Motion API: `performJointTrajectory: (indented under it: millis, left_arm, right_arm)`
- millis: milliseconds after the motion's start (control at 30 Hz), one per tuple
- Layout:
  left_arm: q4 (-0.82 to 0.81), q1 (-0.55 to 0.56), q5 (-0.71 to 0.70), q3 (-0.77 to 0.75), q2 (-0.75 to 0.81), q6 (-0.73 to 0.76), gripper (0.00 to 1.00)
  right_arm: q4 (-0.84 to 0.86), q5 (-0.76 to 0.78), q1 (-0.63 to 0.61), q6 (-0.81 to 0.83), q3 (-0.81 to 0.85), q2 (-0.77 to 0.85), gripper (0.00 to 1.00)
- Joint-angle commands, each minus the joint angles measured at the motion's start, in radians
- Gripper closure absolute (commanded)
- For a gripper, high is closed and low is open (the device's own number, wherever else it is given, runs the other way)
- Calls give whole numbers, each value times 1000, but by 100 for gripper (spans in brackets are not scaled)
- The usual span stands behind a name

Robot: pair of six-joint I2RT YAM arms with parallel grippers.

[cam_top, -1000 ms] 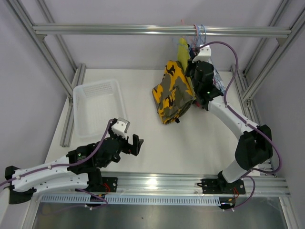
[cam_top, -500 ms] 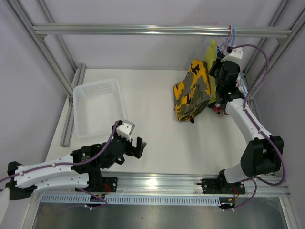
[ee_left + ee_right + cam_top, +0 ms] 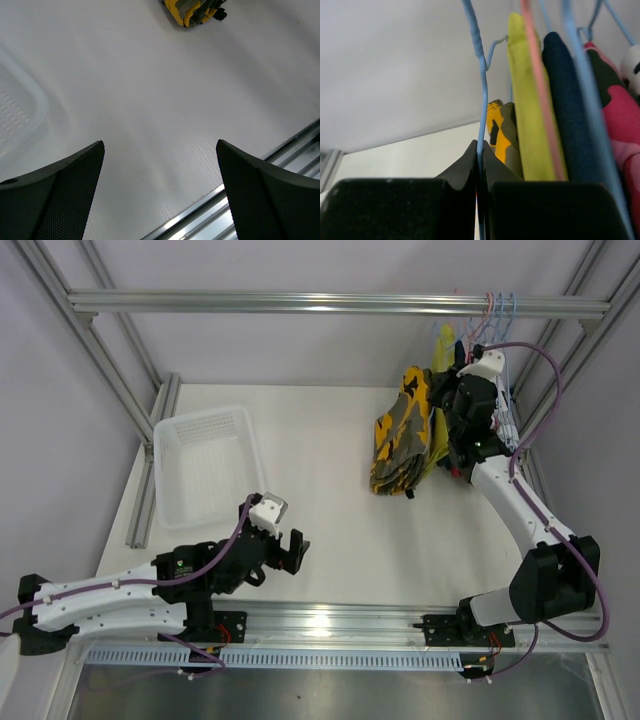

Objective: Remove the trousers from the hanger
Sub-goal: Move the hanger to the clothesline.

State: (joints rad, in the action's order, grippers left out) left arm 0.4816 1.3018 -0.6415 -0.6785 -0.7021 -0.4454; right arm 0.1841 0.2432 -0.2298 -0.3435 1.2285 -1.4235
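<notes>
My right gripper (image 3: 481, 148) is shut on the thin blue wire of a hanger (image 3: 479, 55), high at the back right (image 3: 455, 390). The yellow-brown camouflage trousers (image 3: 404, 432) hang from that hanger, just left of the gripper, and show behind the fingers (image 3: 500, 131). To the right hang the plain yellow pair (image 3: 527, 100), the navy pair (image 3: 565, 105), the pink-red patterned pair (image 3: 616, 112) and an edge of the white lettered pair (image 3: 633, 67). The hanger hooks (image 3: 492, 304) sit on the top rail. My left gripper (image 3: 291, 549) is open and empty low over the table (image 3: 160, 146).
A clear white plastic basket (image 3: 205, 462) stands at the left of the table; its corner shows in the left wrist view (image 3: 20, 115). Aluminium frame rails run along the top (image 3: 300, 303) and the near edge (image 3: 280, 160). Frame posts stand at both sides.
My right gripper has slid the blue hanger with the camouflage trousers to the right along the rail, up against the other hangers. My left gripper has crept slightly to the right.
</notes>
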Motion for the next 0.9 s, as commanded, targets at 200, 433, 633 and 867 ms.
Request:
performJointTrajectory:
  millis: [200, 433, 633, 867]
  left_arm:
    - [32, 24, -36, -73, 0, 0, 3]
    - [-13, 97, -229, -121, -79, 80, 0]
    - [-603, 125, -317, 2, -206, 372, 1]
    - [-936, 38, -258, -42, -414, 502, 1]
  right_arm:
    - [95, 11, -183, -132, -7, 124, 100]
    - [106, 45, -295, -192, 6, 109, 100]
    - [91, 56, -341, -222, 28, 87, 100]
    - [57, 33, -344, -244, 28, 127, 100]
